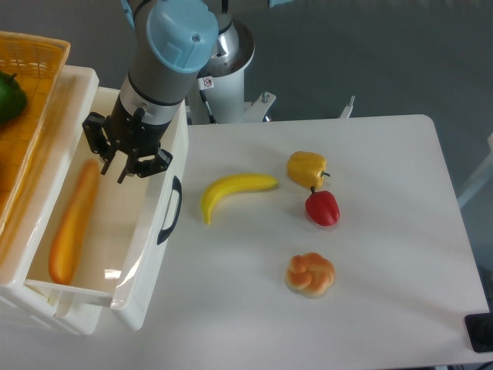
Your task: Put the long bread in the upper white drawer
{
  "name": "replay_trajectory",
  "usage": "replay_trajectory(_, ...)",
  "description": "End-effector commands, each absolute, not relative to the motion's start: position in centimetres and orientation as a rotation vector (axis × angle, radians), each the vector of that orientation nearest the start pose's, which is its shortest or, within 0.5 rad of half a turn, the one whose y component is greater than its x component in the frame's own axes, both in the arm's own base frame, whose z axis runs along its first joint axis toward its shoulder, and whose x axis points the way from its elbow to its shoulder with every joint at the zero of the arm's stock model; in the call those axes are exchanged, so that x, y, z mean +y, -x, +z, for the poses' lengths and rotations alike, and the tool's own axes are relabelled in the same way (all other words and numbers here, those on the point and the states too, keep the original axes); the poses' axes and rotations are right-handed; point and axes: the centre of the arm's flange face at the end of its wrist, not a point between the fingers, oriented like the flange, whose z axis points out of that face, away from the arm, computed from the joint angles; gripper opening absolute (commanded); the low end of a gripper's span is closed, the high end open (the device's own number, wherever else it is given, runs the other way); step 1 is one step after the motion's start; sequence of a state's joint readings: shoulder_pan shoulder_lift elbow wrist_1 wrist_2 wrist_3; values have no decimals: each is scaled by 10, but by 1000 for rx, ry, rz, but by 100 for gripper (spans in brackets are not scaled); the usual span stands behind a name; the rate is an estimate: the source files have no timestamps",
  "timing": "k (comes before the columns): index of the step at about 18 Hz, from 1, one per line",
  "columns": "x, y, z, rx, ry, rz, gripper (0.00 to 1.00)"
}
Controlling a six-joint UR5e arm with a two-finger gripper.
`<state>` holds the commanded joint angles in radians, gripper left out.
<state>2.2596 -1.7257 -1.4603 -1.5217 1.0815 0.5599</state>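
The long bread [74, 221], a slim orange-brown loaf, lies lengthwise inside the upper white drawer [143, 254], along its left side. The drawer stands pulled out at the table's left, with a black curved handle [169, 210] on its front. My gripper [123, 160] hangs over the drawer's far end, just above and right of the bread's upper tip. Its fingers are spread open and hold nothing.
An orange woven basket [38, 85] with a green vegetable [9, 96] sits at the upper left. On the table lie a yellow banana [233, 191], a yellow pepper [306, 168], a red pepper [323, 207] and a round knotted bun [310, 274].
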Motion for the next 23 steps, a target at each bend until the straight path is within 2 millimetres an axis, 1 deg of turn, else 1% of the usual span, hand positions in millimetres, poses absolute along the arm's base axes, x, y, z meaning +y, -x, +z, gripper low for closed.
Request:
replay_trajectory(3, 544, 218, 483, -176, 2783, -550, 57)
replay_trajectory(4, 541, 223, 487, -185, 2776, -539, 57)
replay_trajectory(9, 519, 272, 507, -270, 2720, -460, 58)
replay_trajectory(12, 500, 305, 510, -311, 2699, -427, 62)
replay_trajectory(13, 496, 313, 511, -322, 2690, -412, 63)
replay_trajectory(15, 489, 329, 514, -349, 2665, -372, 72)
replay_trajectory(17, 477, 352, 512, -400, 2650, -351, 72)
replay_trajectory(18, 474, 358, 510, -413, 2649, -348, 73)
replay_trajectory(20, 467, 371, 510, -435, 2641, -318, 100)
replay_trajectory(23, 463, 385, 506, -429, 2655, -229, 100)
